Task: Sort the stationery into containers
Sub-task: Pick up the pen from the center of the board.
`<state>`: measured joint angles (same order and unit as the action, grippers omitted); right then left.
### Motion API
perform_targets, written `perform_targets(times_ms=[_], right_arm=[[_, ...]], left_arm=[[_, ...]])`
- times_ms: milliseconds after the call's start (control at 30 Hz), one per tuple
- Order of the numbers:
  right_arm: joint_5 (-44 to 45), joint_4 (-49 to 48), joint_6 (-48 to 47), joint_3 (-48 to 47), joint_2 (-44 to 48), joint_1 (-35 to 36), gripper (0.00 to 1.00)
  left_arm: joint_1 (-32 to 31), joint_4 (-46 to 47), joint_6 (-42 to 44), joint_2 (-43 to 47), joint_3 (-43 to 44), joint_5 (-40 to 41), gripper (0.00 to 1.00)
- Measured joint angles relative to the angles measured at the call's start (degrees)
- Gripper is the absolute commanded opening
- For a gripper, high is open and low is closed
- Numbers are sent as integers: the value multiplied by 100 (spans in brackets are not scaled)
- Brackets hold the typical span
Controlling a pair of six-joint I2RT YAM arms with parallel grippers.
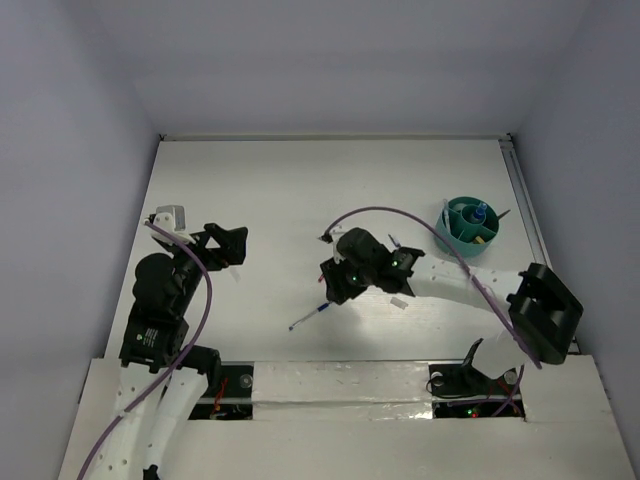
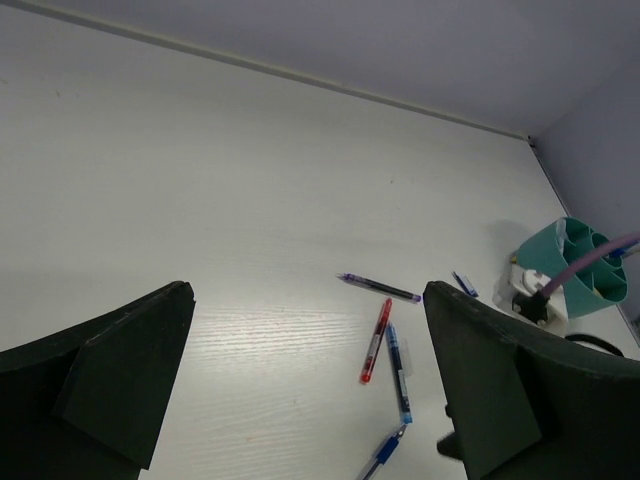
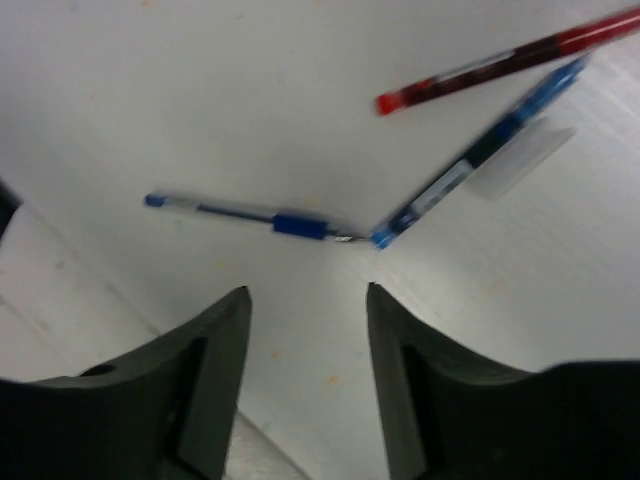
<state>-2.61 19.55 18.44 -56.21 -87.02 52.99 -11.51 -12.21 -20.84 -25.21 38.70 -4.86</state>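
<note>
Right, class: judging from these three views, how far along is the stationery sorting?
Done: the teal tub holds a blue item. In hand: nothing yet; the right gripper is open above a blue pen. Remaining: that pen, a red pen, a second blue pen and a dark pen lie on the table. The left gripper is open.

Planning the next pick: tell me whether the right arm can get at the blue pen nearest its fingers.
Probably yes: the right gripper hangs open just short of the blue pen, with nothing between them.
</note>
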Motion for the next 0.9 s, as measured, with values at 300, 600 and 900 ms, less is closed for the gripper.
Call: perform_targets(times_ms=[300,600,900], right_arm=[[-358,-684,1322,409,2,542,73],[-31,-907,1853,219,-918,555,74],[584,-804,1912,-435,-1528,682,64]], left_arm=[[-136,31,0,275,-44,-37,99],[-352,35,0,444,-46,-17,99],[-420,33,0,476,-46,39,99]])
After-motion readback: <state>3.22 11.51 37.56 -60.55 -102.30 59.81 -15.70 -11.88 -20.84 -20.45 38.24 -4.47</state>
